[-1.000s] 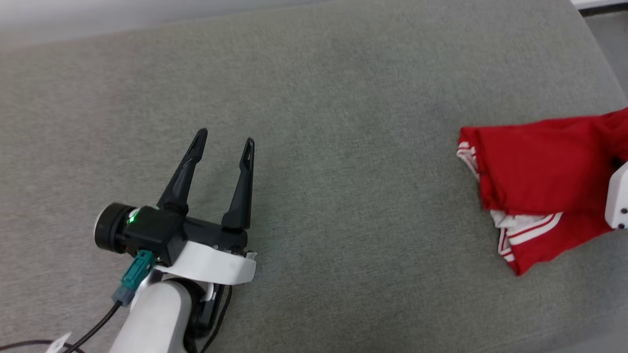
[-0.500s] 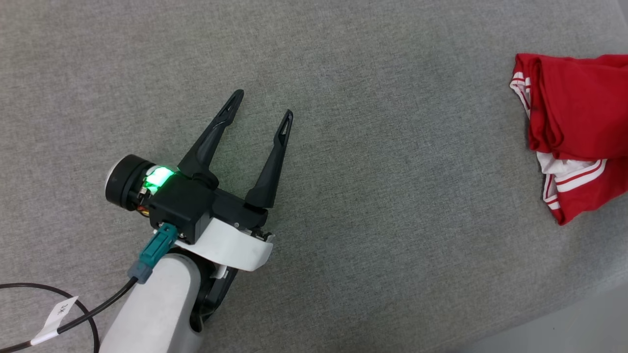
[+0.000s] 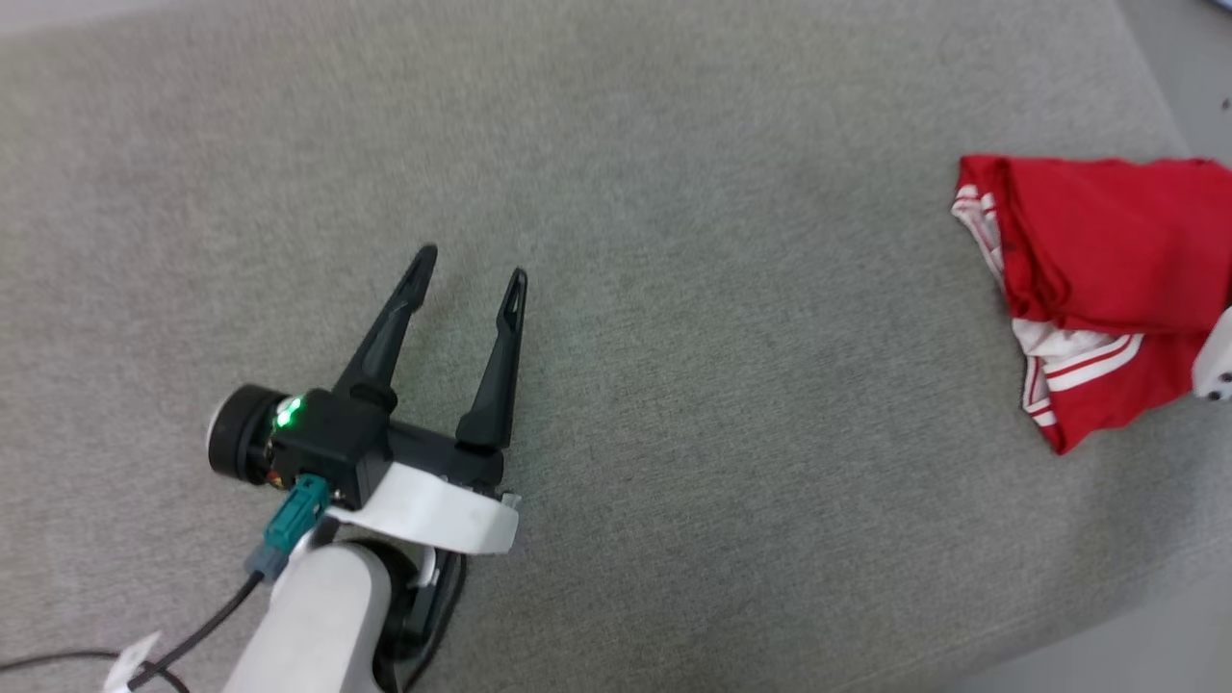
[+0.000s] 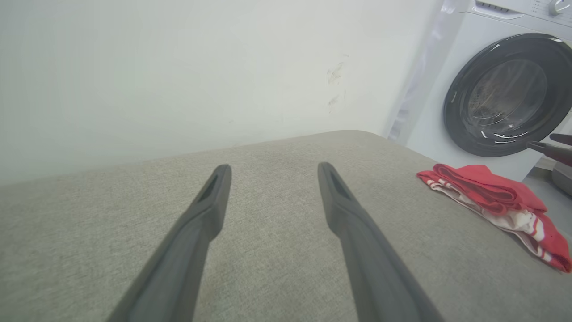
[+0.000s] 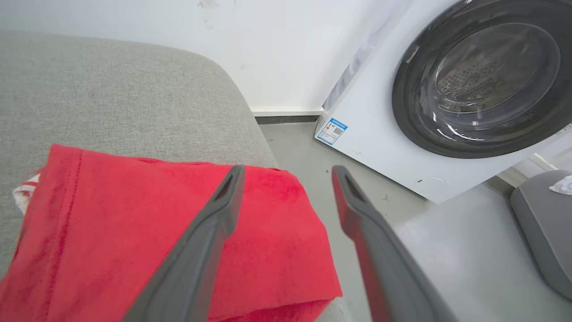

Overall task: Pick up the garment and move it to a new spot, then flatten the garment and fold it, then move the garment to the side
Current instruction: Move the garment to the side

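Observation:
The garment (image 3: 1097, 279), a red jersey with white red-striped trim, lies folded in a compact stack at the right edge of the grey padded surface (image 3: 674, 241). In the left wrist view the garment (image 4: 496, 201) rests far to the right. Over the surface's left middle, well clear of the garment, my left gripper (image 3: 472, 265) hovers open and empty; its own view shows the left gripper (image 4: 272, 167) spread above bare fabric. My right gripper (image 5: 286, 172) is open just above the garment (image 5: 147, 228), holding nothing. A white piece of the right wrist (image 3: 1215, 371) shows beside the stack.
A white washing machine (image 5: 429, 112) with a dark round door stands on the floor right of the surface. A grey cushion (image 5: 543, 223) lies further right. A white wall (image 4: 178, 67) backs the surface. A black cable (image 3: 192, 635) trails from my left arm.
The right gripper has opened and let go of the garment, which now rests folded at the right edge. The head camera shifted between frames. The left gripper stayed open.

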Robot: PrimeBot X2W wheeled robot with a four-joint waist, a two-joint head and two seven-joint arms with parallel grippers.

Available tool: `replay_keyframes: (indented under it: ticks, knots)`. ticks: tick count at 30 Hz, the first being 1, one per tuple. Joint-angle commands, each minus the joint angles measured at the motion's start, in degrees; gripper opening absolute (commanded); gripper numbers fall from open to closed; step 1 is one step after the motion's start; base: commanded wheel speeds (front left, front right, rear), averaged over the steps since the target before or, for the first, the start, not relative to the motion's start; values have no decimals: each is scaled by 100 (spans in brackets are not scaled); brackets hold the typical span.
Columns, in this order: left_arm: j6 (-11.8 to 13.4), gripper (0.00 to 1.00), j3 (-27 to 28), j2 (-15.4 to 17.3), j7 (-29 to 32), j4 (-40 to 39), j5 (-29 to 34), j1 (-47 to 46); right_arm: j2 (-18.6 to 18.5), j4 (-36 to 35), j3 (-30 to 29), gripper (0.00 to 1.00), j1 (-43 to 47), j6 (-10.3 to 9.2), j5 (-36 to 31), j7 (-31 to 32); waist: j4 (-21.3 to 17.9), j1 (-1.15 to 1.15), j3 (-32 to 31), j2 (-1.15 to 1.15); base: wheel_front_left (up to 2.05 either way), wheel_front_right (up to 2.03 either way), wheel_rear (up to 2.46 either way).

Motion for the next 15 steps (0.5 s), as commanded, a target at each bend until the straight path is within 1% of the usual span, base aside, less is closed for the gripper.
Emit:
replay_keyframes:
  ticks: [1,4,8,11,15]
  knots:
    - [46,100,15,-48,-63,80,-51,142,83,-117,127,100,223,-6,100,-73,38,0,-468,0,0,0,0]
    - [145,100,43,-139,-118,196,-145,382,266,-408,505,100,583,-5,345,-104,114,0,-842,0,0,0,0]
    - [252,100,62,-248,-192,326,-252,670,508,-1042,921,100,1241,-6,731,20,358,0,-1252,0,0,0,0]
    - [327,100,116,-305,-236,430,-327,851,676,-1639,1201,100,1773,-5,1017,135,591,0,-1462,0,0,0,0]
    - [361,100,120,-345,-273,532,-376,1007,751,-2333,1546,100,2381,-5,1434,291,978,0,-1632,0,0,0,0]
